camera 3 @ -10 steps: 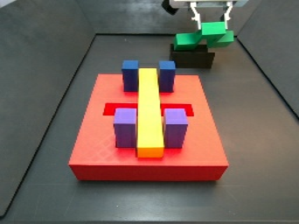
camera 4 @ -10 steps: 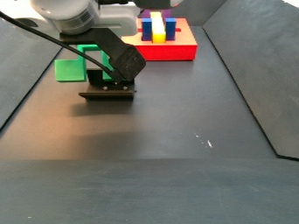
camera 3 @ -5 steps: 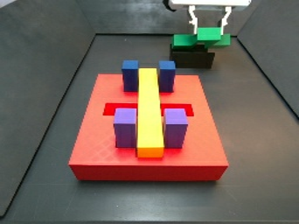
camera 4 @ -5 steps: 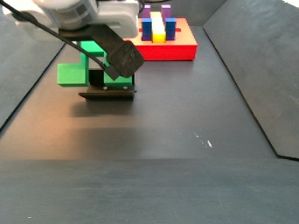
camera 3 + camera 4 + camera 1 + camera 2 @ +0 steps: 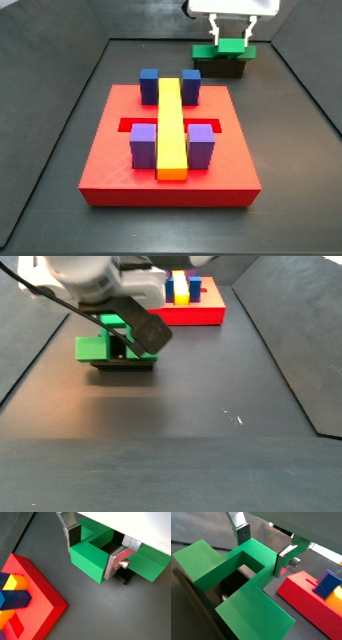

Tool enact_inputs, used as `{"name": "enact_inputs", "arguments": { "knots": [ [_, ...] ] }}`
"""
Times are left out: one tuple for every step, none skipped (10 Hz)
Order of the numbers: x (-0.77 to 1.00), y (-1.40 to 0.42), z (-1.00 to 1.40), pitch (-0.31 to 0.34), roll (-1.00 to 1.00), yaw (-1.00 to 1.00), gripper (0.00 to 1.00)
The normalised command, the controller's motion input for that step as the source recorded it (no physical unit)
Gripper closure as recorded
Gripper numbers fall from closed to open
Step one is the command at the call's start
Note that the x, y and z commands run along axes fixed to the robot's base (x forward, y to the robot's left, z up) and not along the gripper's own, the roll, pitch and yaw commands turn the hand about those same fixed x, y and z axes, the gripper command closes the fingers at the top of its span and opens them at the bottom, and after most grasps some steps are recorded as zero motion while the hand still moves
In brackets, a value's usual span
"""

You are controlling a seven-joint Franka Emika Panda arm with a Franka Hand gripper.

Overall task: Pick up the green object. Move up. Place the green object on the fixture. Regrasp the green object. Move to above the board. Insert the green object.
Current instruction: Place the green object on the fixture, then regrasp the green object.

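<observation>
Green object (image 5: 238, 587) sits on or just over the fixture (image 5: 222, 66), at the far end of the floor from the board (image 5: 120, 170); contact with the bracket isn't clear from any view. Gripper (image 5: 99, 548) is clamped on it, silver fingers (image 5: 286, 561) pressed on both sides of the raised middle section in both wrist views. Risks, as I judge them: if the piece isn't seated against the back wall when the jaws let go, it tips or slides off the small bracket. It overhangs the fixture on both sides in a side view (image 5: 110, 348), so an off-centre release could rock it. A skewed rest spoils the regrasp and then the insertion into the red slab's slots.
</observation>
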Motion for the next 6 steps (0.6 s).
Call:
{"name": "enact_inputs", "arguments": {
  "knots": [
    [-0.07, 0.0, 0.0, 0.0, 0.0, 0.0, 1.0],
    [0.0, 0.0, 0.0, 0.0, 0.0, 0.0, 1.0],
    [0.0, 0.0, 0.0, 0.0, 0.0, 0.0, 0.0],
    [0.0, 0.0, -0.02, 0.0, 0.0, 0.0, 0.0],
    [0.0, 0.0, -0.02, 0.0, 0.0, 0.0, 0.0],
    [0.0, 0.0, -0.02, 0.0, 0.0, 0.0, 0.0]
  ]
}}
